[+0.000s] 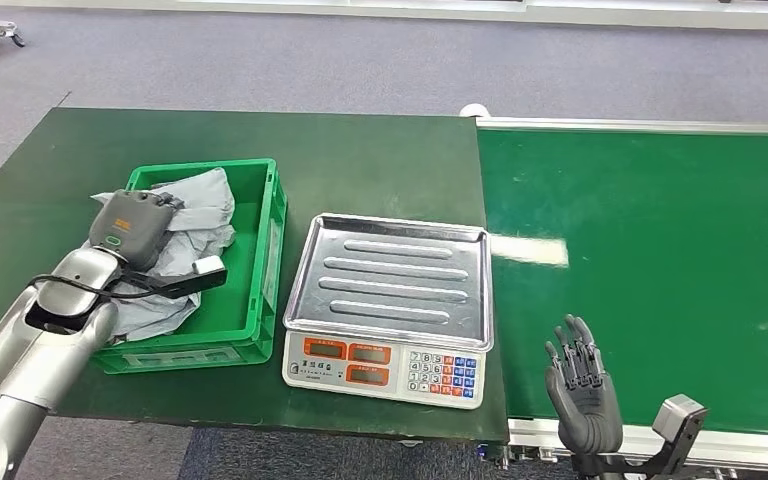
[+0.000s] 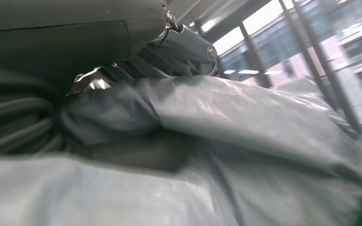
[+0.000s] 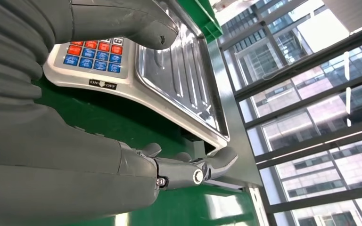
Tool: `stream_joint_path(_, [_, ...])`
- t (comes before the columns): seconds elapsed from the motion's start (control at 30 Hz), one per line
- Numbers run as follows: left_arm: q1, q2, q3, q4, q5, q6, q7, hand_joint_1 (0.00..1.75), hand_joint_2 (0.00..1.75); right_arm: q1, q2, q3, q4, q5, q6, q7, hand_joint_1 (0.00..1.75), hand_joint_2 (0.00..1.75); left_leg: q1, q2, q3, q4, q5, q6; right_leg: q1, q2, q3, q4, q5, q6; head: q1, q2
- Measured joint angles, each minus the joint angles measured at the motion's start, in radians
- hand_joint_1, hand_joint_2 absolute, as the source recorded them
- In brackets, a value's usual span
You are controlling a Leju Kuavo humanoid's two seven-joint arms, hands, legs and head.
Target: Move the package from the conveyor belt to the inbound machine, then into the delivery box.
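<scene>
Lying in 1 green crate (image 1: 266, 262), 1 grey package (image 1: 192, 212) hides left hand (image 1: 132, 229) fingers; right hand (image 1: 582, 388) spread, empty.

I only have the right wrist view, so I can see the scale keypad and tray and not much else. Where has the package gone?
Observer: The grey package lies in the green crate, on the dark table left of the scale.
Operator: Is the left hand on it?
Observer: The left hand is down in the crate on top of the package; the left wrist view shows grey plastic film right against it, but I cannot tell whether it grips.
Operator: Anything else on the conveyor belt?
Observer: The conveyor belt carries no package; the right hand is raised at its near edge, fingers apart.
</scene>
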Motion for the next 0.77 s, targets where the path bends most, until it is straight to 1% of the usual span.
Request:
stream_joint_path(0.1, [-0.001,-0.036,0.084,0.042,0.062,0.002,-0.05,0.0,1.75,-0.002,0.011,-0.002,-0.005,0.004,0.001,0.004,0.0,1.75,0.0,0.0,0.0,0.0,0.0,0.0,0.0,-0.001,0.0,0.0,0.0,0.0,0.0,0.0])
stream_joint_path(0.17, [-0.002,-0.068,0.125,0.06,0.114,-0.001,-0.087,0.0,1.75,-0.005,0.015,-0.002,-0.005,0.008,-0.001,0.007,0.0,1.75,0.0,0.0,0.0,0.0,0.0,0.0,0.0,-0.001,0.0,0.0,0.0,0.0,0.0,0.0])
stream_joint_path(0.3, [0.0,-0.156,0.183,0.061,0.266,-0.058,-0.171,0.0,1.75,-0.019,0.018,-0.002,-0.001,0.02,-0.019,0.008,0.0,1.75,-0.001,-0.003,0.0,0.001,0.0,0.0,0.0,-0.004,0.002,0.0,0.001,0.001,0.0,0.0])
stream_joint_path(0.47, [0.015,-0.258,0.196,0.028,0.452,-0.167,-0.228,0.0,1.75,-0.042,0.018,0.008,0.014,0.027,-0.053,0.007,0.0,1.75,-0.001,-0.005,0.0,0.001,0.0,0.0,-0.001,-0.005,0.002,0.0,0.001,0.001,0.0,0.0])
stream_joint_path(0.53, [0.019,-0.289,0.194,0.017,0.498,-0.184,-0.232,0.0,1.75,-0.051,0.018,0.012,0.02,0.027,-0.062,0.008,0.0,1.75,-0.001,-0.005,0.0,0.001,0.0,0.001,-0.001,-0.005,0.002,0.0,0.001,0.001,0.0,0.0])
stream_joint_path(0.6, [0.021,-0.31,0.193,0.009,0.533,-0.204,-0.232,0.0,1.75,-0.055,0.017,0.017,0.024,0.036,-0.079,0.01,0.0,1.75,-0.001,-0.005,0.0,0.001,0.0,0.001,-0.001,-0.005,0.002,0.0,0.0,0.001,0.0,0.0])
stream_joint_path(0.67, [0.021,-0.336,0.192,0.006,0.6,-0.255,-0.232,0.0,1.75,-0.057,0.016,0.027,0.026,0.068,-0.11,0.014,0.0,1.75,-0.001,-0.006,0.0,0.001,0.0,0.001,-0.001,-0.006,0.002,0.0,0.0,0.001,0.0,0.0])
stream_joint_path(0.73, [0.021,-0.373,0.192,0.006,0.699,-0.327,-0.225,0.0,1.75,-0.061,0.014,0.043,0.027,0.101,-0.14,0.019,0.0,1.75,-0.001,-0.006,0.0,0.001,0.0,0.001,-0.001,-0.007,0.002,0.0,0.0,0.001,0.0,0.0])
stream_joint_path(0.77, [0.021,-0.383,0.192,0.006,0.726,-0.346,-0.222,0.0,1.75,-0.063,0.013,0.047,0.027,0.108,-0.147,0.019,0.0,1.75,-0.001,-0.006,0.0,0.001,0.0,0.001,-0.001,-0.007,0.002,0.0,0.0,0.001,0.0,0.0])
